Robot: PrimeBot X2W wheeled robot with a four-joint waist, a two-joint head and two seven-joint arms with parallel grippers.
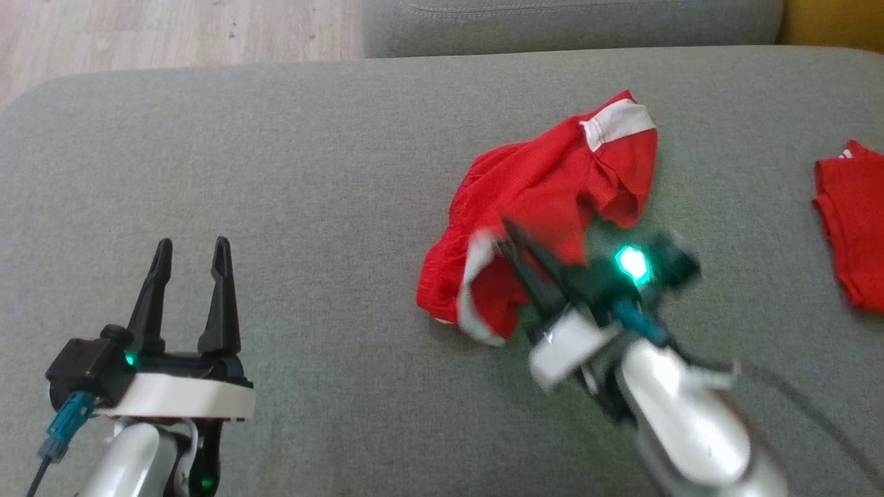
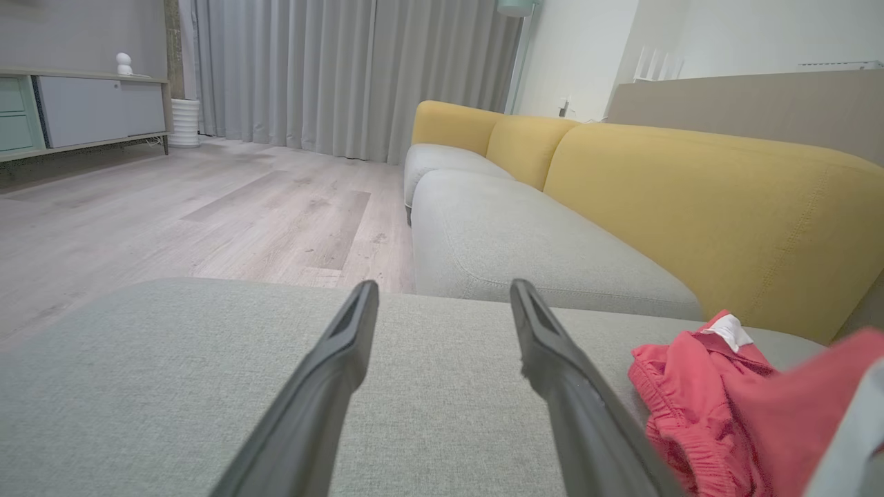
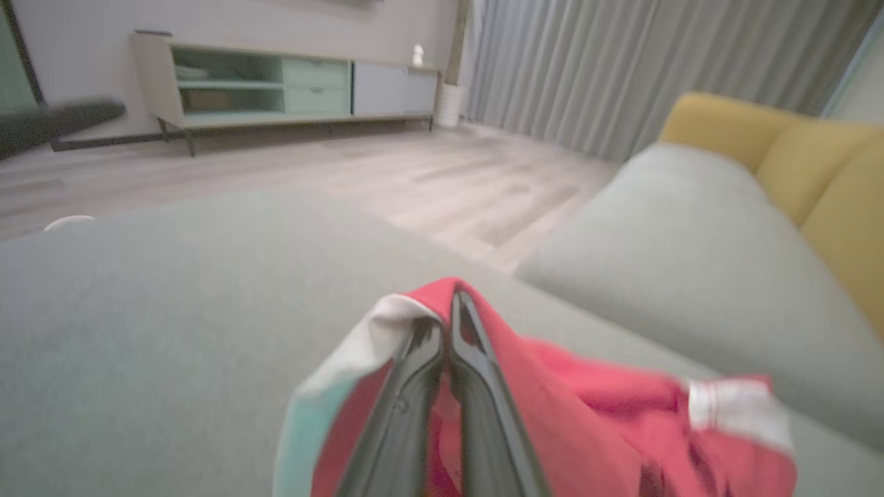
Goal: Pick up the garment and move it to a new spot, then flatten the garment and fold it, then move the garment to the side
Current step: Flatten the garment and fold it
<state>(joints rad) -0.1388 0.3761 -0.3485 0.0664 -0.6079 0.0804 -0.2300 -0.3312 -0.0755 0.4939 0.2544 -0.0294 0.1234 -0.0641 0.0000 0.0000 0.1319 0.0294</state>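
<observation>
Left gripper [image 1: 193, 243]: fingers spread wide, poised over the grey cushion [image 1: 311, 172] at lower left. Garment [image 1: 545, 186]: red shorts with white trim, crumpled, right of centre on the cushion. Right gripper [image 3: 449, 307]: fingers pressed together, pinching a near fold of the garment by its white edge; blurred in the head view. Second red cloth [image 1: 853, 228]: at the cushion's far right, well apart from the garment. Room, from the wrist views: pale wood floor [image 2: 207, 207], grey curtains [image 2: 311, 76], yellow sofa backs [image 2: 690, 200], low sideboard [image 3: 276, 83] with green drawers.
</observation>
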